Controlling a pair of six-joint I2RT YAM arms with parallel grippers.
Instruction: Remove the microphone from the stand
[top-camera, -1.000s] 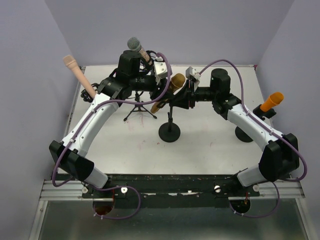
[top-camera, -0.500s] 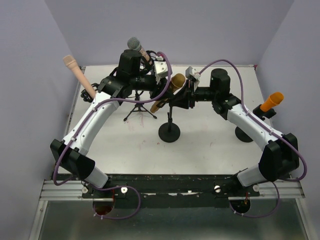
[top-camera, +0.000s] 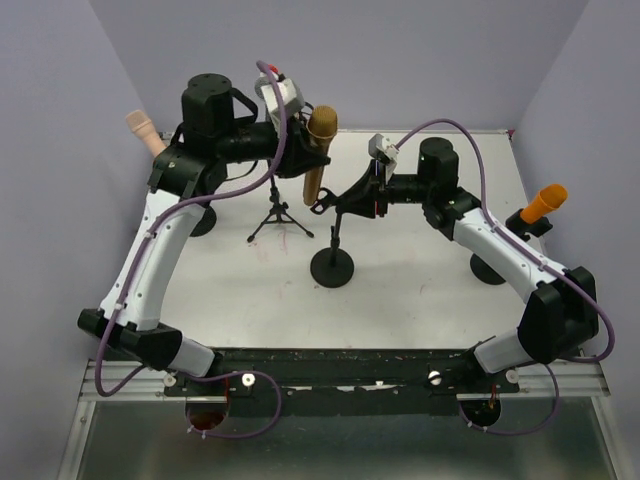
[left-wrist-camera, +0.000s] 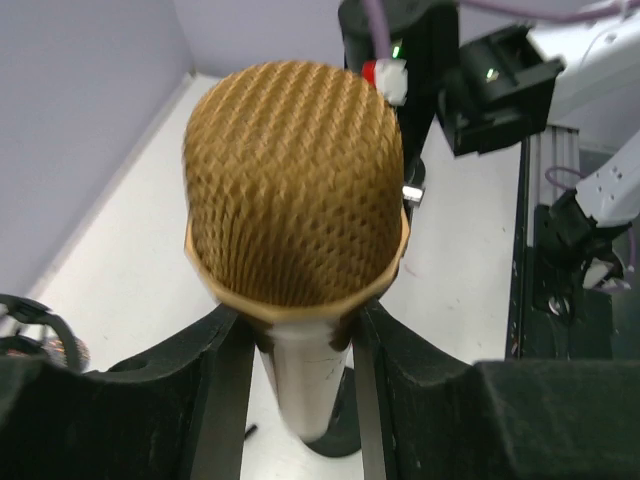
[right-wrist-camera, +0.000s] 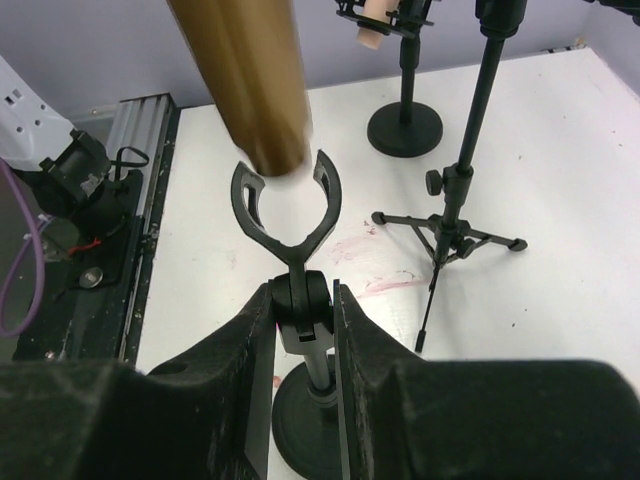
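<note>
– Two grippers, two jobs. What shows from the top?
– The left gripper has its jaws shut part way on the gold mic. The right gripper pinches the thin neck of the stand, just under the clip.
– Where is the mic?
– Up in the air, at 11 o'clock from the stand's round foot.
– Which way does it point?
– Nearly straight up and down. The mesh head is on top, toward 12 o'clock in the top view. The plain end hangs down, close to the clip.
– What does the left wrist camera add?
– The mesh head fills the middle. Both black fingers squeeze the body right under the head. From the top you can see that squeeze.
– And the right wrist camera?
– It shows the mic's side and lower end, at 12 o'clock from the clip. The clip's two arms curve open like a cup. I cannot tell if the end touches them. Lower down, the fingers hug the stand's joint on both sides.
– Do other holders have things in them?
– Yes. A pink mic sits in a stand at 10 o'clock on the table, and an orange mic sits in one at 3 o'clock. A tripod stands at 10 o'clock from the round foot. Its top is hidden by the left arm.
</note>
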